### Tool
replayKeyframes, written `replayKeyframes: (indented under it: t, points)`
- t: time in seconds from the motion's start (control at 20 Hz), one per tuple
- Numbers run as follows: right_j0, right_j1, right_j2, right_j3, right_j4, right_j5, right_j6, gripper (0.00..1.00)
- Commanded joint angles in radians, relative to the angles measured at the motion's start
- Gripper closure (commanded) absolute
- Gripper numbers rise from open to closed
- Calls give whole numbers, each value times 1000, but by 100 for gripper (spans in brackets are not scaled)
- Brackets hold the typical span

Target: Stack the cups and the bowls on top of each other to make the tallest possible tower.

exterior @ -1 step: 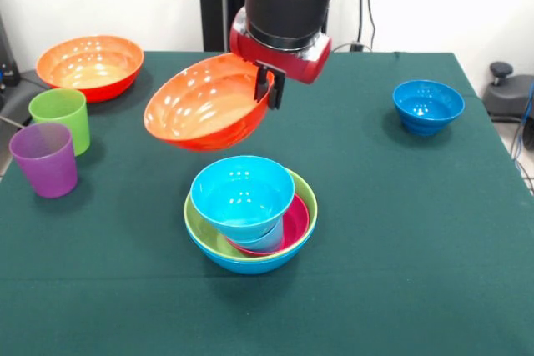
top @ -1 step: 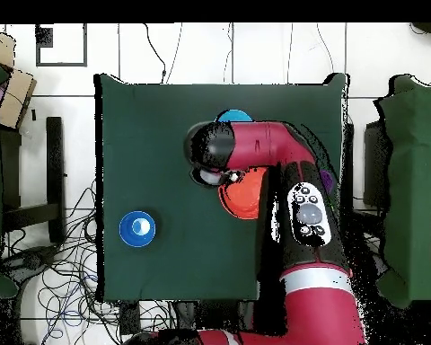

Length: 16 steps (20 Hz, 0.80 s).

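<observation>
arm (top @ -1 step: 282, 148) — red shell, black joints | wrist — black band | end effector (exterior @ -1 step: 269, 87) — black

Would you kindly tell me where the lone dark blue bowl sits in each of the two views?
Front view: the dark blue bowl stands alone at the right, toward the cloth's far edge.
Overhead view: it sits at the lower left of the green cloth.
Shared landmark: the orange bowl held by the end effector, partly hidden under the arm overhead.
</observation>
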Motion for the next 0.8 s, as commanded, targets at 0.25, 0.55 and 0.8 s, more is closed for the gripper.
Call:
replayKeyframes:
  t: [0.25,0.55,0.8]
  points:
    - [96,50,83,-338,-62,292,-145,100]
    - [154,127,85,-615,-121,527,-176,100]
    - [186,192,93,-771,-162,605,-193,100]
